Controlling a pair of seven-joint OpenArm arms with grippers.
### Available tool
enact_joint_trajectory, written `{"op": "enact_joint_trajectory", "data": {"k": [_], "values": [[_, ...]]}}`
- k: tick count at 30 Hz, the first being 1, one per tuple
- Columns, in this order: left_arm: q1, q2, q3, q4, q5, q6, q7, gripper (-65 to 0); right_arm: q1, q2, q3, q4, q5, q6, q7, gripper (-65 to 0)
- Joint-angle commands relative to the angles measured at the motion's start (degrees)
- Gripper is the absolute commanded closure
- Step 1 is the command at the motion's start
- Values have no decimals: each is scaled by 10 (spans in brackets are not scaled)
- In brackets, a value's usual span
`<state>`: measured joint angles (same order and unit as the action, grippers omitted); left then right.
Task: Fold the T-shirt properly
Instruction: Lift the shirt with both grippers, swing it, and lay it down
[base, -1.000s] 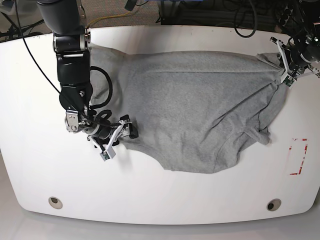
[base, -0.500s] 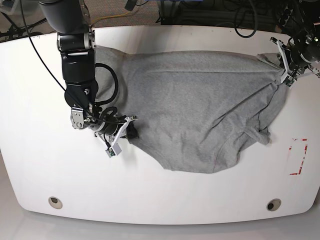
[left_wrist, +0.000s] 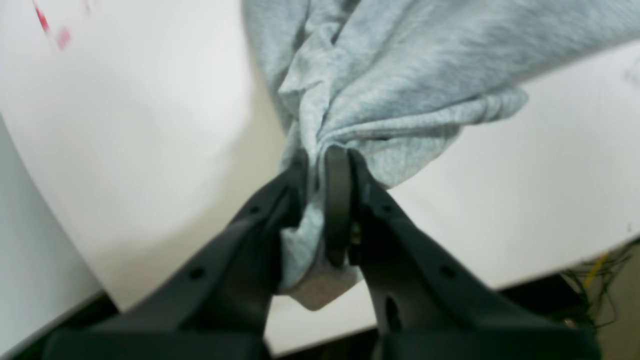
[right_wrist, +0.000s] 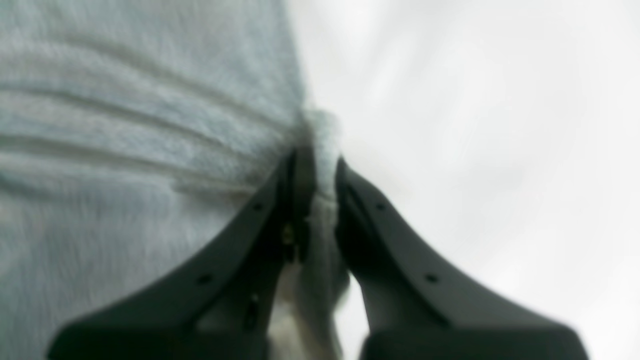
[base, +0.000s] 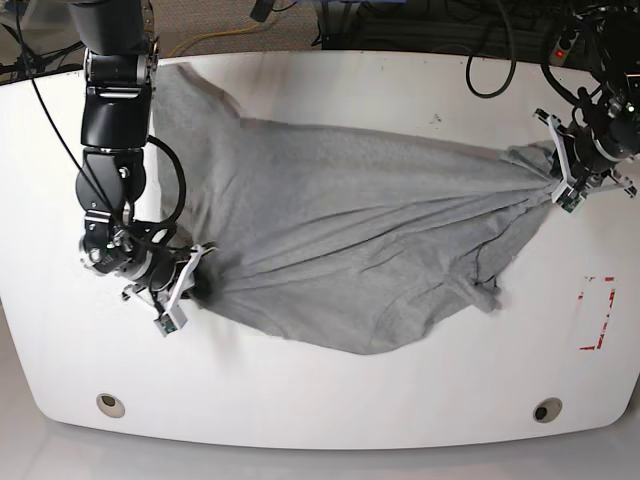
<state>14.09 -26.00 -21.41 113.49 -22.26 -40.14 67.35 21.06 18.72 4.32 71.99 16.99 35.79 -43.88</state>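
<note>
A broad white table (base: 320, 395) with rounded corners carries everything; two small round metal-ringed holes (base: 111, 404) sit near its front edge, and a red dashed rectangle (base: 597, 313) is marked on it at the base view's right. Beyond the far edge lie dark cables and a yellow lead on carpet. No lettering can be read on cloth or table in any view.

The heather-grey short-sleeved jersey T-shirt (base: 350, 245) lies across the middle of the table, drawn into long diagonal creases between the two arms, with one sleeve spread toward the far left corner of the base view.

The right gripper (base: 178, 292), at the base view's left, has its black fingers pressed together on the shirt's edge; its wrist camera (blurred) shows a strip of grey cloth (right_wrist: 320, 165) pinched between the jaws, and ridged folds running off to one side.

The left gripper (base: 566, 178), at the base view's right, is likewise clamped on a bunched corner of the shirt. Its wrist view shows what the base view cannot: the gathered hem (left_wrist: 315, 235) squeezed between the black pads (left_wrist: 337, 200) and hanging out below them.
</note>
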Motion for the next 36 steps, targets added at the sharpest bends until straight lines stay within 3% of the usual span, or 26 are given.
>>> {"op": "enact_joint_trajectory", "data": {"k": [1, 11, 19, 27, 36], "values": [[-46, -21, 18, 10, 2, 1, -7, -3, 30, 22, 11, 35, 3, -4, -6, 0], [-241, -17, 81, 8, 2, 1, 12, -3, 128, 73, 12, 49, 5, -4, -28, 0], [-371, -16, 85, 9, 2, 1, 12, 0, 239, 97, 12, 49, 8, -2, -72, 0], [-479, -22, 84, 7, 9, 1, 12, 0, 331, 113, 14, 53, 8, 38, -109, 0], [-509, -24, 95, 10, 55, 1, 12, -1, 308, 114, 22, 146, 5, 42, -145, 0]]}}
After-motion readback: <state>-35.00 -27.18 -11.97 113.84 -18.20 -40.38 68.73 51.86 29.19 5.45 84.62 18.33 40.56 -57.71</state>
